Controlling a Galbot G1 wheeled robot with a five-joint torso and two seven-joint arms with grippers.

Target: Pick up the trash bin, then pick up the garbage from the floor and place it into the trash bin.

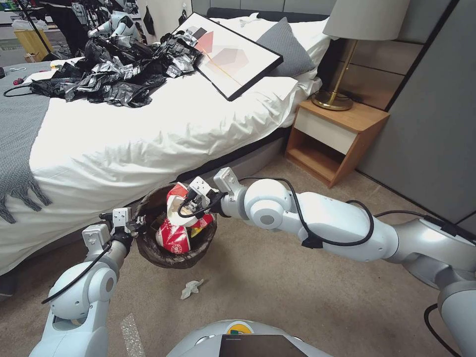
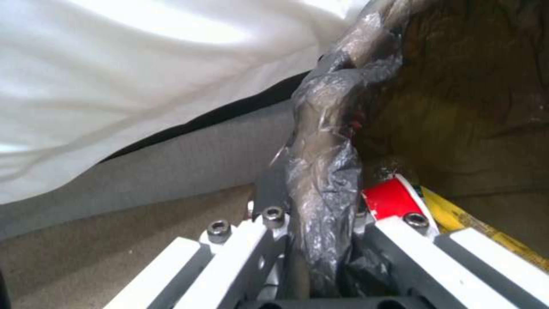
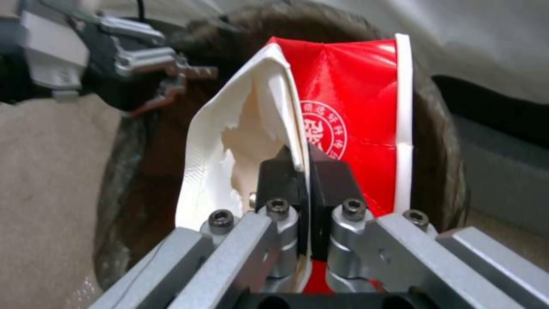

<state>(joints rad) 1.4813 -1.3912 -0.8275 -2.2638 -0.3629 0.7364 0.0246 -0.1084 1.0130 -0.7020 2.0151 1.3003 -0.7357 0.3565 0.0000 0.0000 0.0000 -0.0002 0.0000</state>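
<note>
The left tool [image 1: 135,224] is clamped on the rim of the trash bin [image 1: 148,248], and the left wrist view makes it plain: the dark grey bag [image 2: 326,201] folded over the edge is pinched tight between the closed fingers. The bin hangs off the carpet beside the bed [image 1: 148,134], so the first part of the job looks done.

Now over to the right tool [image 1: 191,201], poised right above the bin's mouth. It is gripping a crushed red-and-white paper bowl [image 3: 343,107], fingers squeezed shut on the torn white edge, as the right wrist view shows. The bowl sits over the opening, partly down among the other rubbish. It is not let go yet, so this piece counts as almost in rather than in.

Inside the bin there's already a second red-and-white bowl [image 1: 173,239] and a flash of yellow wrapper [image 1: 198,230], so several pieces seem to be bagged.

What's left? A white tissue wad [image 1: 191,288] lies on the carpet just in front of the bin, well clear of both tools. That's the only loose litter I can spot on the floor from here; whether more lies beyond the picture, I can't say. The black-silver plastic heap [image 1: 114,69] up on the bed is untouched.
</note>
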